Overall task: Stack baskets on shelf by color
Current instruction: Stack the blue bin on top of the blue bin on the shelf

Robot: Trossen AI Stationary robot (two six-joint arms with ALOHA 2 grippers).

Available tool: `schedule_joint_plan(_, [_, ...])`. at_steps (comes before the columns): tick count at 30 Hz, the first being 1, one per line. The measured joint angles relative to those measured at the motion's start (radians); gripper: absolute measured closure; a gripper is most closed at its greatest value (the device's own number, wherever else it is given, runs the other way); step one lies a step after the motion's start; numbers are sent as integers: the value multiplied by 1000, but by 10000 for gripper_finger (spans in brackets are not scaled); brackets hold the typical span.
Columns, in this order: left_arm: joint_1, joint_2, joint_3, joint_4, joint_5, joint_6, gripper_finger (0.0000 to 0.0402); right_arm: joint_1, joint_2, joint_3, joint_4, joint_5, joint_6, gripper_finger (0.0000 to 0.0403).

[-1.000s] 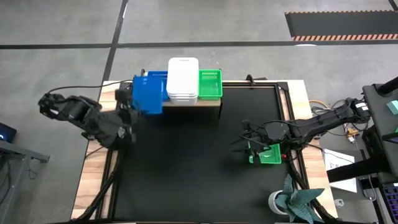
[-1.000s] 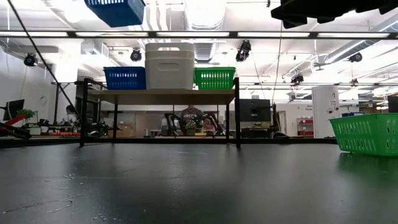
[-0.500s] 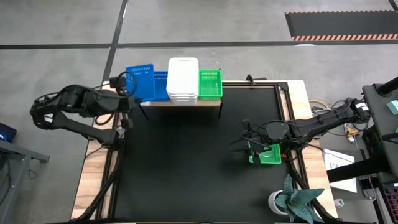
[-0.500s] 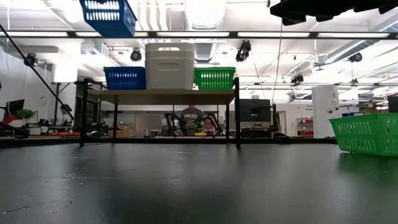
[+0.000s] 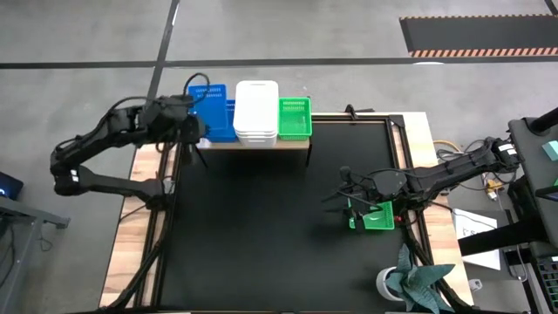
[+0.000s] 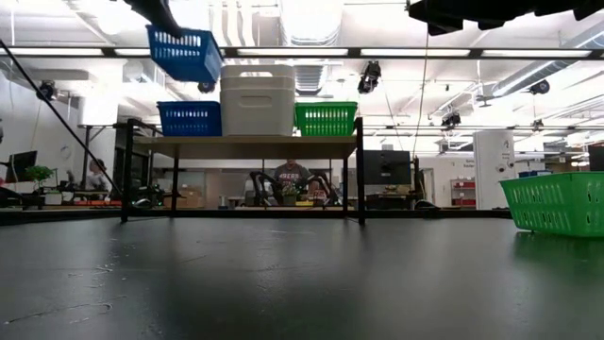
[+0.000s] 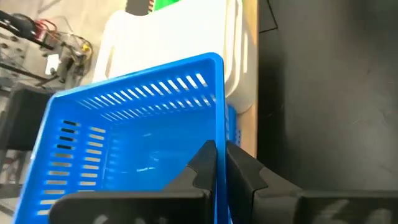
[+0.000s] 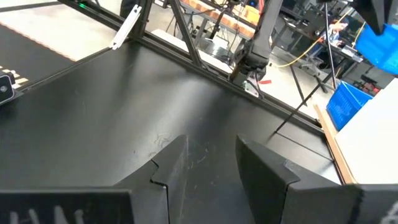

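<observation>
**A:** What is the left end effector [image 7: 216, 163] doing?

**B:** Its fingers are pressed together on the wall of a blue basket [image 5: 207, 102], one finger inside the rim and one outside. The basket is carried in the air, tilted, above the left end of the shelf [image 6: 247, 146]. In the low view it hangs up and left of the white stack, clear of the blue basket on the shelf [image 6: 190, 118] below it.

**A:** And what sits on the shelf?

**B:** Three groups in a row along the wood-grain top: the blue basket on the left, a stack of white baskets [image 5: 256, 112] in the middle, and a green basket [image 5: 295, 118] on the right, each just beside the next. The white stack stands taller than its neighbours.

**A:** The right arm?

**B:** The right end effector [image 5: 360, 202] is at the right side of the black bench [image 5: 261, 235], high over another green basket [image 5: 376, 216] that rests on the bench top, well apart from the shelf. Its fingers [image 8: 171, 163] are spread, with bare bench showing between them in the wrist view. They do not touch the basket's rim.

**A:** Anything else there?

**B:** A potted plant with teal leaves stands at the near right corner.
</observation>
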Motion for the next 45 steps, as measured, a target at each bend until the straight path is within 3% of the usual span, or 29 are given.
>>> schedule_joint_plan(8, [237,82,0,12,226,88,401,0,0,0,0,-1,-2,275])
schedule_joint_plan(15, [345,153,-1,44,359,138,401,0,0,0,0,-3,-6,275])
schedule_joint_plan(26, [355,214,-1,45,364,180,401,0,0,0,4,-3,-14,275])
schedule_joint_plan(45, [355,196,-10,23,357,182,401,0,0,0,7,0,-14,275])
